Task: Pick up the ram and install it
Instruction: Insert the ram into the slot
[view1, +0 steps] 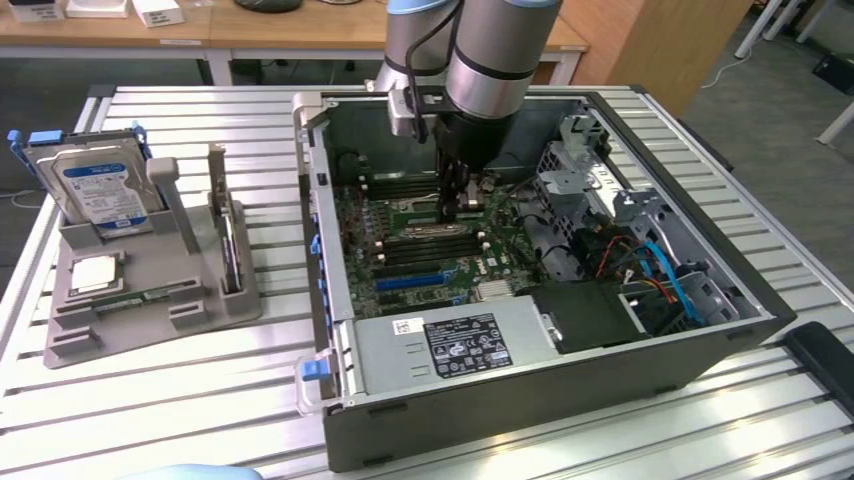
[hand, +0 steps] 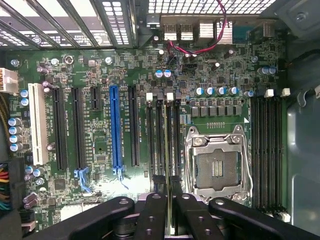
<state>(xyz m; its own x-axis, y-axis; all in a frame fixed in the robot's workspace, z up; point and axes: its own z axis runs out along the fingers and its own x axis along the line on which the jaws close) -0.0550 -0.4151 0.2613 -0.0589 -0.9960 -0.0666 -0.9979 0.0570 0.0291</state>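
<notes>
The ram (hand: 170, 212), edge-on as a thin greenish strip, is pinched between the closed fingers (hand: 151, 215) of the gripper (hand: 170, 192), over the memory slots (hand: 160, 135) beside the CPU socket (hand: 216, 167). At the exterior view's left, a grey holder (view1: 80, 340) carries a hard drive (view1: 96, 190) and a CPU chip (view1: 96, 272). To its right, the open case (view1: 534, 400) holds the motherboard (view1: 414, 260), with cables (view1: 654, 270) farther right.

Nothing can be read for certain: the hard drive (view1: 70, 168), at nine o'clock from the computer case (view1: 534, 410) in the exterior view, wears a blue label (view1: 110, 195) with print too small to tell. The black rating label (view1: 463, 345) and white barcode sticker (view1: 400, 327) on the power supply (view1: 384, 368), at six o'clock within the case, are equally illegible, as is the white silkscreen on the motherboard (hand: 102, 135)
</notes>
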